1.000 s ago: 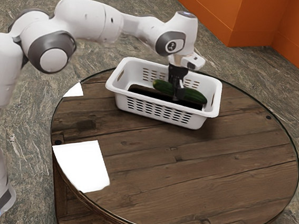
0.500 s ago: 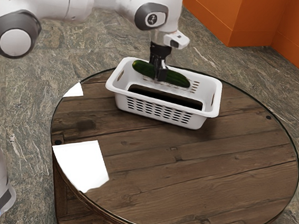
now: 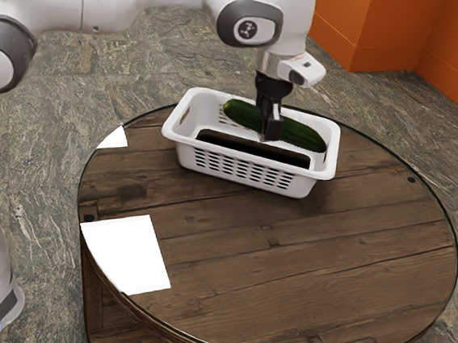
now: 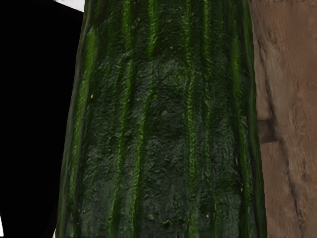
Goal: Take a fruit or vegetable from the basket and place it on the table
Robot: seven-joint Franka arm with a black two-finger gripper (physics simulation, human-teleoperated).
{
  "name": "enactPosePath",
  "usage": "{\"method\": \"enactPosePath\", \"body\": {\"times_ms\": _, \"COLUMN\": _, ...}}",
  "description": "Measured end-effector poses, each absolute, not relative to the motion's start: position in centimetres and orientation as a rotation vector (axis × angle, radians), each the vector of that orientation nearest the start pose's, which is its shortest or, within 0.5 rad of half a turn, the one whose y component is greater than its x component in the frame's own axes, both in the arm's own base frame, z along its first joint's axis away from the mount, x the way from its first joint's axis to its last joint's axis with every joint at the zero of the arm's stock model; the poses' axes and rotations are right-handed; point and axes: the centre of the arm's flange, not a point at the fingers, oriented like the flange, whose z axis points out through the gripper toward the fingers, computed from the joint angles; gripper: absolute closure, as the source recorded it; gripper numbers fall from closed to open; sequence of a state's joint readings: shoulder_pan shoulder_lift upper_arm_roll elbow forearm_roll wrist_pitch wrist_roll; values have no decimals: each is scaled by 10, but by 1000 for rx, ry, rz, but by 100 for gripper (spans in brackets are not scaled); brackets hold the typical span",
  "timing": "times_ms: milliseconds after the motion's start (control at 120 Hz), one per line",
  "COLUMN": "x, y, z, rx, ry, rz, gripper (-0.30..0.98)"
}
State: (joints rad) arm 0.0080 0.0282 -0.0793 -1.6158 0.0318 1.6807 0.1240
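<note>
here, the gripper (image 3: 271, 133) clasps a cucumber (image 3: 303, 135) at the basket (image 3: 302, 187).

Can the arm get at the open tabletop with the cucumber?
Probably yes, if it lifts: the gripper holds the cucumber low at the basket, whose rim could catch it; the table nearest the camera looks bare.

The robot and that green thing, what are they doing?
The robot arm has its jaws shut on a cucumber, one on each side of it. It holds the cucumber tilted over the inside of the white basket. The cucumber is not on the wooden table yet, and that is where it is meant to go.
</note>
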Motion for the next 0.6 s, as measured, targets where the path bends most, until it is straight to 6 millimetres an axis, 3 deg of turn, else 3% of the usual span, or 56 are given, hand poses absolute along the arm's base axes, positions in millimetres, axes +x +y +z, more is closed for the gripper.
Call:
{"method": "enactPosePath", "body": {"times_ms": 167, "x": 557, "y": -115, "z": 594, "rx": -3088, "ry": 388, "rz": -20, "gripper": 57}}
{"method": "enactPosePath", "body": {"times_ms": 283, "x": 544, "y": -150, "z": 558, "rx": -3084, "ry": 407, "rz": 82, "gripper": 58}}
{"method": "enactPosePath", "body": {"times_ms": 358, "x": 530, "y": -158, "z": 524, "rx": -3086, "ry": 387, "rz": 154, "gripper": 58}}
{"method": "enactPosePath", "body": {"times_ms": 433, "x": 519, "y": -164, "z": 509, "rx": -3096, "ry": 363, "rz": 164, "gripper": 57}}
{"method": "enactPosePath", "body": {"times_ms": 525, "x": 519, "y": -164, "z": 507, "rx": -3121, "ry": 315, "rz": 143, "gripper": 31}}
{"method": "enactPosePath", "body": {"times_ms": 600, "x": 523, "y": -150, "z": 510, "rx": -3146, "ry": 243, "rz": 121, "gripper": 18}}
